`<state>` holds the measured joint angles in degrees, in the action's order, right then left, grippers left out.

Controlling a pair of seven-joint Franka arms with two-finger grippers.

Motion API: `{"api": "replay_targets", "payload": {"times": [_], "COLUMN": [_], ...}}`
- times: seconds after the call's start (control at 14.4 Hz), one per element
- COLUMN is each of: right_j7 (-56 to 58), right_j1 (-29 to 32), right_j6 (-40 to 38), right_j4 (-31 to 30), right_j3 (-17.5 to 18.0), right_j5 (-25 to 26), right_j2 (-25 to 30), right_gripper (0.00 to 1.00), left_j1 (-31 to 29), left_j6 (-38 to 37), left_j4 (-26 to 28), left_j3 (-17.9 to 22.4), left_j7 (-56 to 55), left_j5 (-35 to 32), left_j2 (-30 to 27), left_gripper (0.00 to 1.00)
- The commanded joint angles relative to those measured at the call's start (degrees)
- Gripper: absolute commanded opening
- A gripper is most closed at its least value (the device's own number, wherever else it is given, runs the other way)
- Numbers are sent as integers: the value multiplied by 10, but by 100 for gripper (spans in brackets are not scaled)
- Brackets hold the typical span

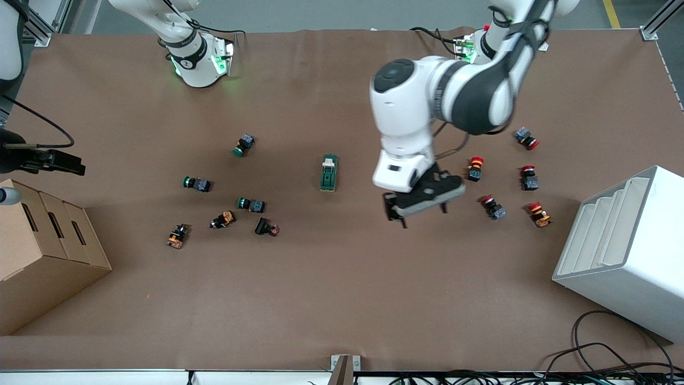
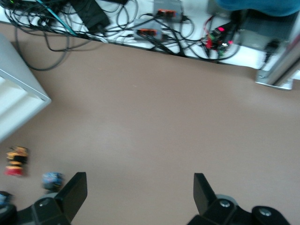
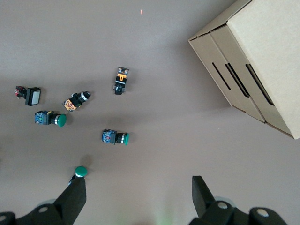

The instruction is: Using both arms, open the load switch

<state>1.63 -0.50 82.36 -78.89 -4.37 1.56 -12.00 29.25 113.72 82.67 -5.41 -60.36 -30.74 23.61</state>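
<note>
Load switch (image 1: 329,172) lies untouched at the middle of your frame on the bench (image 1: 331,289). Left gripper (image 1: 416,206) hangs lower right of it, jaws released, on the move. Right gripper (image 3: 138,199), jaws also released, waits above green buttons (image 3: 115,137).

Load switch (image 1: 329,172) mid-table, between two button clusters (image 1: 224,214).

The right gripper (image 3: 138,197) hangs with its black fingers (image 3: 72,199) spread wide over brown table (image 3: 164,70); between them and up toward eleven o'clock lie green-capped push buttons (image 3: 115,137), an orange-bodied one (image 3: 75,101) and a white-faced one (image 3: 30,95); a slotted cardboard box (image 3: 255,61) fills the two o'clock corner
</note>
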Motion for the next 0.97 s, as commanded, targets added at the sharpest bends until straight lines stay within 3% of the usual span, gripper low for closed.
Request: {"api": "replay_targets", "payload": {"times": [0.0, 0.28, 0.42, 0.7, 0.9], "right_j7": [-7, -4, 0, 0, 2], "right_j1": [-6, -1, 11, 12, 14], "right_j6": [-2, -3, -4, -18, -13], "right_j4": [-14, 0, 19, 21, 30], "right_j3": [-5, -7, -6, -5, -5], "right_j5": [10, 7, 6, 13, 10], "right_j2": [20, 20, 17, 16, 15], "right_gripper": [100, 100, 100, 100, 100], "left_j1": [-72, -159, -207, -283, -302], "left_j6": [-30, -79, -83, -182, -221], "left_j4": [7, 6, 9, 18, 69], "left_j3": [-7, -7, -5, -5, -5], "left_j7": [117, 282, 340, 429, 475], "left_j5": [46, 91, 158, 249, 285], "left_j2": [-51, -101, -131, -191, -253], "left_gripper": [100, 100, 100, 100, 100]}}
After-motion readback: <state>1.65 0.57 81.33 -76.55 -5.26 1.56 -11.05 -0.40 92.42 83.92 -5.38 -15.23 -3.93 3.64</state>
